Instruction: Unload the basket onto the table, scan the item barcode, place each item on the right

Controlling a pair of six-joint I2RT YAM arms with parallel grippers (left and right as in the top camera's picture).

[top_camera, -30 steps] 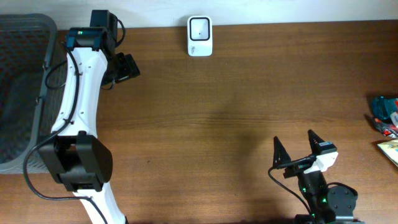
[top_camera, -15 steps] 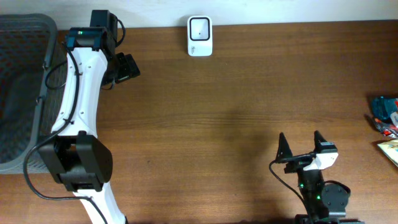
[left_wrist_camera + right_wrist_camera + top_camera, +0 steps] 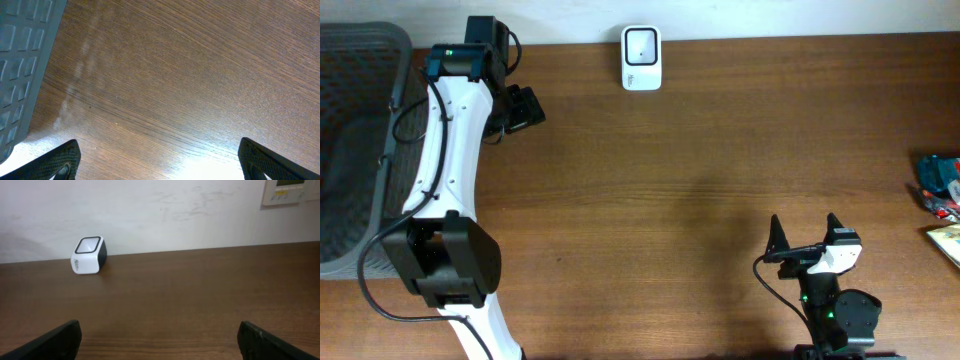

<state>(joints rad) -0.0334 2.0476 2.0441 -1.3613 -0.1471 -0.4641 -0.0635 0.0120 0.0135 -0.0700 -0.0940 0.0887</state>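
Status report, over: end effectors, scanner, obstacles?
Left end effector, right end effector open, empty. Scanner by far edge, untouched. Packets at right edge. Nothing blocking.

Wood-grain worktop, plastic gear around it

The worktop [image 3: 700, 150] is brown wood with fine streaked grain, smooth, with a soft sheen where light falls on it. The scanner [image 3: 641, 57] at the far edge is glossy white plastic with a dark face. The basket [image 3: 360, 40] on the left is matt grey plastic mesh. The left arm [image 3: 445, 150] has a smooth white shell and black joints. The jaws of the left gripper [image 3: 157, 155] and right gripper [image 3: 159, 332] are matt black and smooth. The wall [image 3: 150, 210] is matt white. The packets [image 3: 940, 190] at the right edge look glossy.
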